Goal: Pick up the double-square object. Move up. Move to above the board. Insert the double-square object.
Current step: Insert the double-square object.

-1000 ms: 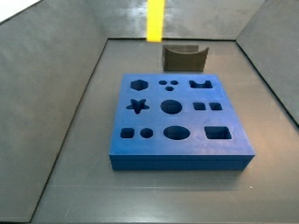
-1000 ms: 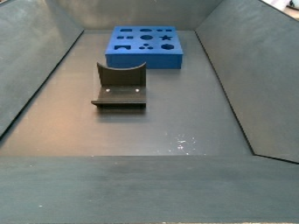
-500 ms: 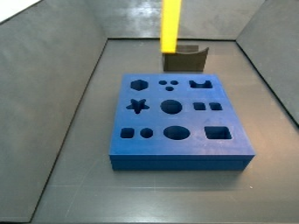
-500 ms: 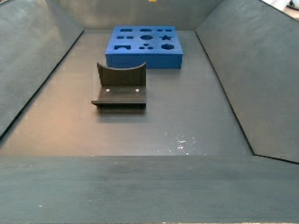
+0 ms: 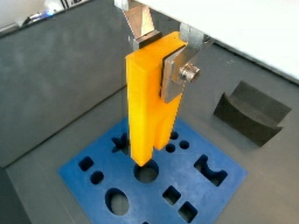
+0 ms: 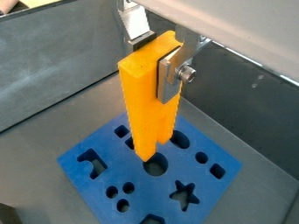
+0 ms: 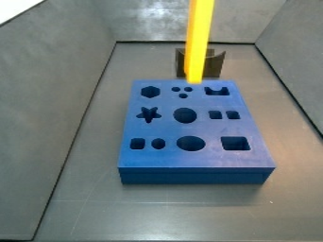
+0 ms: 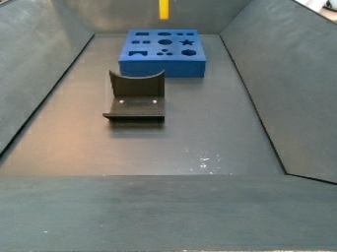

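Claw: two flat silver finger plates with dark pads, closed onto the upper part of the bar, one plate pressed flat to its side face; seen in both wrist views, out of frame in both side views

Double-square object: long, slim yellow-orange bar, held upright in the claw and hanging clear of the surface below; also marked in a wrist view. In a side view it runs down from the top edge of the picture, its lower end showing in front of the fixture, at the far edge of the board. In a side view only a short length shows at the top edge, over the far end of the board. Prong end not distinguishable

Board: thick, bright blue rectangular slab with dark cutouts, lying flat on the counter directly under the bar; also in a wrist view. Cutouts in a side view include hexagon, star, circles, oval, squares and a rectangle. Whole slab also seen in a side view

Fixture: dark L-shaped bracket on a base plate, standing on the counter just beside one side of the board, apart from it; also in a wrist view and partly behind the bar in a side view

Counter: dark grey floor with sloping grey walls on all sides
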Robot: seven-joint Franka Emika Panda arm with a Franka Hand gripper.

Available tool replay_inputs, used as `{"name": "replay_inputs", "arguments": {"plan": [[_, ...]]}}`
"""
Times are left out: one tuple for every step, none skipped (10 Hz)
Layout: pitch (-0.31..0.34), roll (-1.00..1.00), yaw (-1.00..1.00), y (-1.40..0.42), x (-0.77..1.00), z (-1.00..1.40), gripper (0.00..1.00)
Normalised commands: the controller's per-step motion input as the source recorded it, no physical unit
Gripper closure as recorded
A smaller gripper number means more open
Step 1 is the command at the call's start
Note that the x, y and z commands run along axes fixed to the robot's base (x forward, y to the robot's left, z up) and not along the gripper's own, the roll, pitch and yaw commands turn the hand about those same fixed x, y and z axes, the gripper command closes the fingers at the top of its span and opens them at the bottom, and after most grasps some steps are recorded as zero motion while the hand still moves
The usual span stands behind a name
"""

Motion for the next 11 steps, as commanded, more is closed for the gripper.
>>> {"name": "replay_inputs", "arguments": {"plan": [[0.003, 0.0, 0.16, 0.0, 1.0, -0.24, 1.0], [0.001, 0.0, 0.16, 0.0, 1.0, -0.21, 1.0], [0.006, 0.0, 0.16, -0.01, 1.0, -0.19, 1.0], [0.001, 0.0, 0.17, 0.0, 1.0, -0.15, 1.0], [0.04, 0.02, 0.18, -0.03, 1.0, -0.14, 1.0], [0.093, 0.06, 0.16, -0.09, 1.0, -0.18, 1.0], [0.124, 0.07, 0.14, -0.11, 1.0, -0.21, 1.0], [0.13, 0.08, 0.14, -0.11, 1.0, -0.22, 1.0], [0.124, 0.08, 0.15, -0.11, 1.0, -0.19, 1.0], [0.123, 0.06, 0.15, -0.11, 1.0, -0.11, 1.0], [0.2, 0.01, 0.0, -0.17, 1.0, 0.0, 1.0]]}}
